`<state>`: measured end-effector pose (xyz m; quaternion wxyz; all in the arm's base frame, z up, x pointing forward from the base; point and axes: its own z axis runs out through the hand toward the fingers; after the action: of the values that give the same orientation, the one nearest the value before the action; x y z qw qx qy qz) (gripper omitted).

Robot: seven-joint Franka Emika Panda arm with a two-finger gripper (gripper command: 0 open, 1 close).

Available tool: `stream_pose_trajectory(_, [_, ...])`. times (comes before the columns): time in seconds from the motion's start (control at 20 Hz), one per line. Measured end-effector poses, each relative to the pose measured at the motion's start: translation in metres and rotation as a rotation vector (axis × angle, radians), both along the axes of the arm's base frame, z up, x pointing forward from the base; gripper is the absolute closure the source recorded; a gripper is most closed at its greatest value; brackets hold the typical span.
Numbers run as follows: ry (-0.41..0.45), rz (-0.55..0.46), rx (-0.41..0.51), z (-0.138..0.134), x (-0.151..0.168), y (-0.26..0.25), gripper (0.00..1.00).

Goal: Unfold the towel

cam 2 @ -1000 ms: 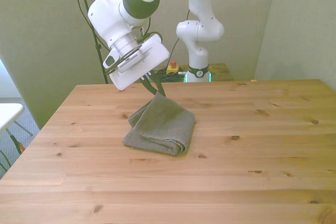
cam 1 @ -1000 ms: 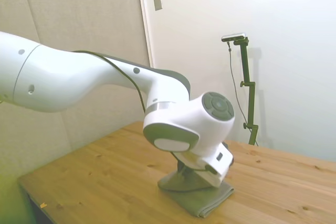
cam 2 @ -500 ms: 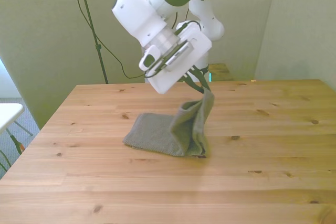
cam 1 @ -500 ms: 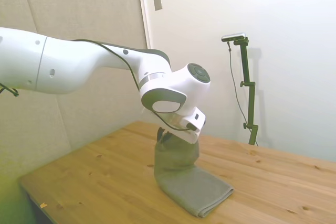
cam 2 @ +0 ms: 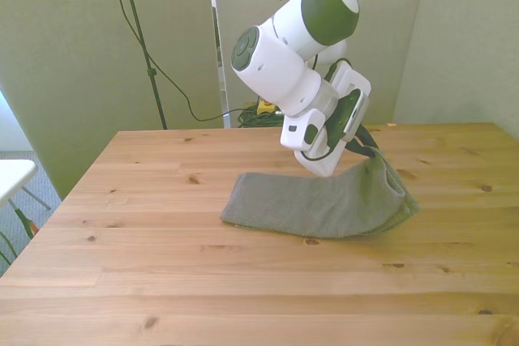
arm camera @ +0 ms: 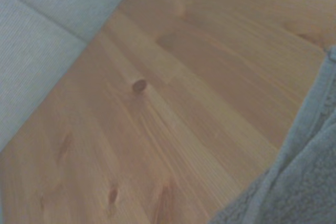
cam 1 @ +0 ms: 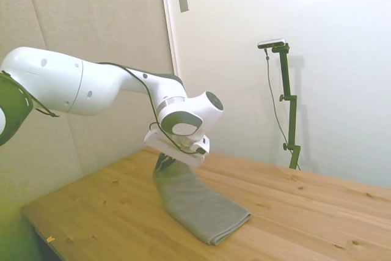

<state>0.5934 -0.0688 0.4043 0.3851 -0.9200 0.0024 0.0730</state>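
Table, light pine planks with dark knots, carries everything. White Franka arm reaches in over it, wrist tilted down toward the cloth.

Towel, soft grey terry cloth, plain: most of it lies flat on the table in one long strip; the end toward the front view's right is lifted off the wood into a raised peak hanging from the gripper. In the side view the same towel slopes from the gripper down to the table, low end resting flat. Wrist view shows only a blurred grey edge of it against bare planks.

Step in hand, as I read it: mid-unfold. Top layer has been peeled over and is nearly laid out, but the held end isn't down and still looks doubled near the peak.

Next move calls for: carry the held edge further out, away from the flat part of the towel, to pull the last fold straight, lower until the cloth rests on the wood, then let go. Risk: dragging the whole towel instead of opening it, since nothing pins the far end.

Gripper, two dark fingers under the white hand: pinched closed on the towel's raised edge, with a small visible gap between the fingers. It touches only the cloth and sits clear above the table.
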Motion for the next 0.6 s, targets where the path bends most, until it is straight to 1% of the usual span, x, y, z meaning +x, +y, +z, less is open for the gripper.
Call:
stream_pose_trajectory(0.1, [-0.015,0.037,0.018,0.0,-0.004,-0.002,0.0])
stream_pose_trajectory(0.2, [-0.006,0.074,0.043,0.004,-0.01,-0.001,0.0])
stream_pose_trajectory(0.3, [-0.001,0.093,0.06,0.014,-0.016,-0.003,0.0])
stream_pose_trajectory(0.35, [0.006,0.086,0.05,0.021,-0.019,-0.005,0.0])
stream_pose_trajectory(0.45, [0.031,0.024,-0.018,0.04,-0.022,-0.007,0.0])
stream_pose_trajectory(0.5, [0.026,-0.011,-0.06,0.047,-0.022,-0.004,0.0])
stream_pose_trajectory(0.55, [0.013,-0.048,-0.105,0.047,-0.022,0.001,0.0])
stream_pose_trajectory(0.6, [0.005,-0.082,-0.146,0.041,-0.022,0.009,0.0])
